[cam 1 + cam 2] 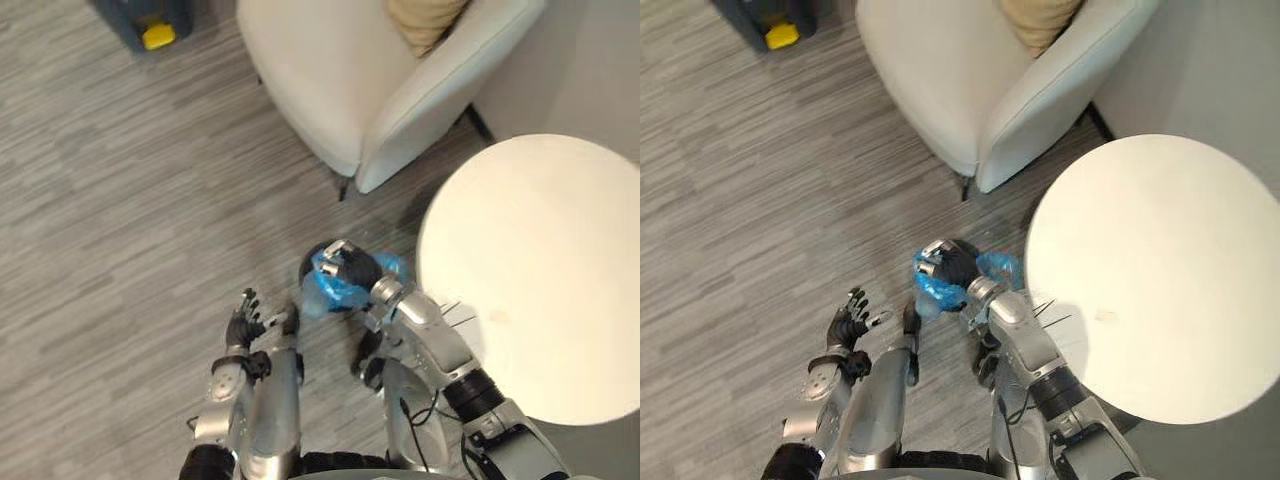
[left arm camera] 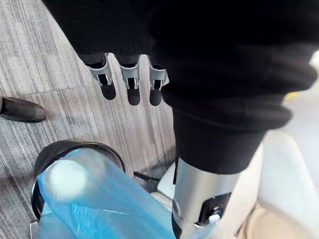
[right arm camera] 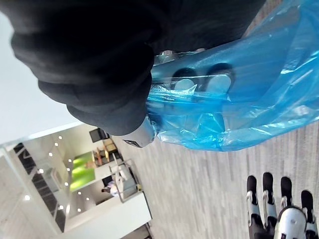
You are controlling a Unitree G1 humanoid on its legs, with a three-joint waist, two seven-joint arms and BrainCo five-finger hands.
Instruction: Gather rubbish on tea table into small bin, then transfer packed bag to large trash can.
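The bag (image 1: 335, 292) and right hand (image 1: 353, 268) are covering most of the bin (image 2: 62, 150); the view's edges are cutting off the large trash can and the armchair (image 1: 320, 80).

Lounge or living room, cream armchair (image 1: 340, 90), round tea table (image 1: 540, 280), wood-look floor (image 1: 130, 200)

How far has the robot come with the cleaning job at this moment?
Looks done: no rubbish shows on the round table. In hand: the right hand seems to grip the blue bag in the small bin on the floor, and the left hand hangs open beside it. Left: lift the bag out and carry it to the large trash can.
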